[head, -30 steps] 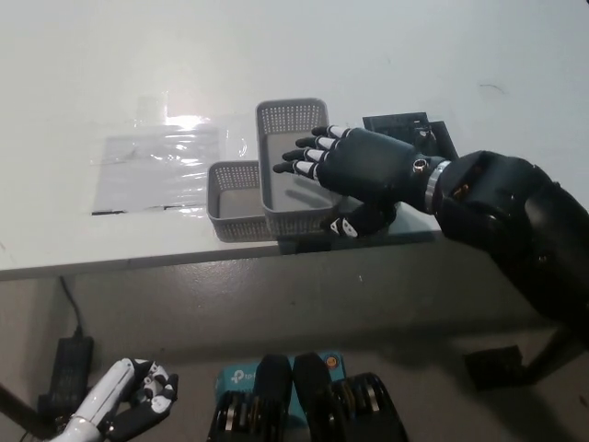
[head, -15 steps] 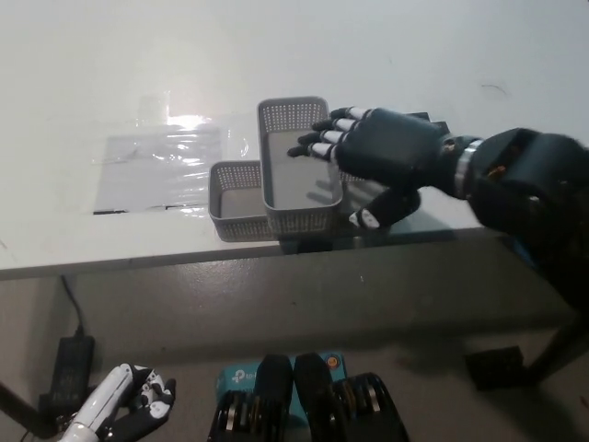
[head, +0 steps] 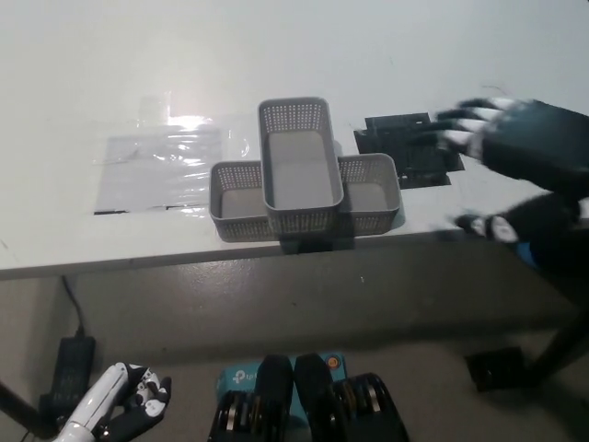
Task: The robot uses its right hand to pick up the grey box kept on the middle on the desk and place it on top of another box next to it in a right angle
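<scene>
Right hand [head: 515, 157], black and motion-blurred, hovers over the white desk [head: 368, 55] at the picture's right, fingers spread and holding nothing, well apart from the baskets. One grey perforated box [head: 296, 166] lies crosswise on top of the other grey box [head: 368, 193], near the desk's front edge. Beside them sit a clear plastic sheet [head: 152, 166] and a black plate [head: 409, 147]. Left hand [head: 124, 405] rests at lower left, fingers loosely curled on nothing.
</scene>
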Robot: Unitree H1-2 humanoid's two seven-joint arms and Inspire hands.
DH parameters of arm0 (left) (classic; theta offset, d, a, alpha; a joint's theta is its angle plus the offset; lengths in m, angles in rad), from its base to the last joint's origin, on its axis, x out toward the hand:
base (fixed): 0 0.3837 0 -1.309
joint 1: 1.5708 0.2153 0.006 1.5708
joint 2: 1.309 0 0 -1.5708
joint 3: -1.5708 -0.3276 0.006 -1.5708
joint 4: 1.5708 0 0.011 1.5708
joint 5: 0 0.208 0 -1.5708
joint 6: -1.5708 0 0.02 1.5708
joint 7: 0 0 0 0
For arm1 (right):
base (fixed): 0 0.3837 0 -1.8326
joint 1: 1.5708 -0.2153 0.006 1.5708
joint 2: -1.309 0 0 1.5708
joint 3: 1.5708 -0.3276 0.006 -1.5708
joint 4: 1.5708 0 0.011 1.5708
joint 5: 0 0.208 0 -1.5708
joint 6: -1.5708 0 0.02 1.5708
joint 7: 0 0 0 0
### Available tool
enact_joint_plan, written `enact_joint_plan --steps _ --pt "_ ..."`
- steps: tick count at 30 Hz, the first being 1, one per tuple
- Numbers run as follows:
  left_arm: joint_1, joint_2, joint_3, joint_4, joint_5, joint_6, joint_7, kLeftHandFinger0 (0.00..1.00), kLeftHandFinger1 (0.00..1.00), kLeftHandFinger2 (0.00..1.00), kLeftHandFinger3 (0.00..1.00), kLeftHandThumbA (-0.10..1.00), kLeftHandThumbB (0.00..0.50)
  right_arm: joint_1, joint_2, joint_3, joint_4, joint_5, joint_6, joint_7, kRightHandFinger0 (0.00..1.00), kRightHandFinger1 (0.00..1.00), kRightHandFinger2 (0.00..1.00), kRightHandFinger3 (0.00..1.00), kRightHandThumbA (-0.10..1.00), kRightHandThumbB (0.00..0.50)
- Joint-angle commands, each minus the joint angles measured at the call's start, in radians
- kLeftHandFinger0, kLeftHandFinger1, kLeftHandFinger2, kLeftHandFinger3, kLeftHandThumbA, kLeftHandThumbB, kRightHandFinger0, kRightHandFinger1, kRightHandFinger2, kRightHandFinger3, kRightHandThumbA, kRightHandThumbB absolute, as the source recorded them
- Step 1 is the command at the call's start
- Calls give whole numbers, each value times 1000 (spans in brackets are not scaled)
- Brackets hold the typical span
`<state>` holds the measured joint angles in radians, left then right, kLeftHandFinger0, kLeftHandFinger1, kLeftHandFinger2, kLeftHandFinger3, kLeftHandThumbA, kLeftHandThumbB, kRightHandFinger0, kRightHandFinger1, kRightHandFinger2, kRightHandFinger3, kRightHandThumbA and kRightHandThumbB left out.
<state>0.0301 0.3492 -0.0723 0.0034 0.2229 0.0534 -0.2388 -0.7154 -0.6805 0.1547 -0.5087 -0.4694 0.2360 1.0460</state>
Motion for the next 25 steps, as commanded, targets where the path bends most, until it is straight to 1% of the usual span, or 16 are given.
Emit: enact_joint_plan --steps 1,3,4,5,6,7,9,10,12,13,15,17,20,22,23,25 --pt "-4 20 19 -18 -9 -43 20 144 8 123 270 422 150 187 3 -258 -102 211 140 -133 1000 1000 1000 1000 438 330" --pt "0 19 26 -30 -9 -21 21 157 26 146 290 403 147 299 116 -355 -75 228 84 -254 1000 1000 1000 1000 388 276" --pt "2 17 28 -30 -12 -22 21 164 20 128 283 410 154 363 186 -396 -42 233 47 -319 1000 1000 1000 1000 417 252" --pt "3 17 29 -30 -13 -21 20 171 17 121 277 417 152 376 204 -406 -34 234 37 -331 990 1000 1000 1000 415 249" --pt "1 16 28 -16 -7 -45 28 177 1 91 258 438 156 454 311 -447 43 240 -36 -431 859 1000 1000 1000 316 226" --pt "2 16 28 -20 -4 -40 29 185 0 81 251 445 161 475 344 -459 71 238 -54 -457 798 993 1000 1000 282 225" --pt "5 10 28 -26 -11 -26 25 173 1 90 254 448 159 516 407 -489 127 238 -100 -507 668 871 987 1000 268 230" --pt "2 13 24 -21 1 -36 29 154 0 87 251 458 156 534 450 -502 199 250 -183 -557 537 752 904 1000 221 228" --pt "3 17 23 -23 2 -38 26 129 0 94 239 457 154 569 533 -517 403 230 -363 -683 406 587 738 927 216 200" --pt "3 13 25 -26 -2 -32 26 138 0 87 246 476 170 574 552 -523 446 218 -378 -713 433 566 701 896 227 199" --pt "3 15 26 -27 3 -28 28 149 0 77 264 473 165 576 600 -543 562 201 -411 -793 378 449 589 839 211 211" --pt "4 16 24 -28 10 -33 33 149 0 73 256 446 148 577 613 -550 618 178 -421 -834 351 403 540 816 245 215" --pt "6 15 27 -32 3 -23 28 195 20 85 254 431 148 566 642 -587 722 211 -426 -865 366 457 562 787 219 229" --pt "4 16 30 -24 -3 -39 29 201 16 83 250 466 157 557 644 -595 755 217 -438 -872 331 438 558 782 216 224" --pt "3 16 31 -23 -3 -42 31 183 17 89 268 453 148 554 651 -605 756 230 -429 -870 337 465 574 766 235 251" --pt "1 14 30 -26 -2 -34 31 174 23 103 287 456 154 551 659 -618 753 246 -415 -865 343 488 598 755 265 256"
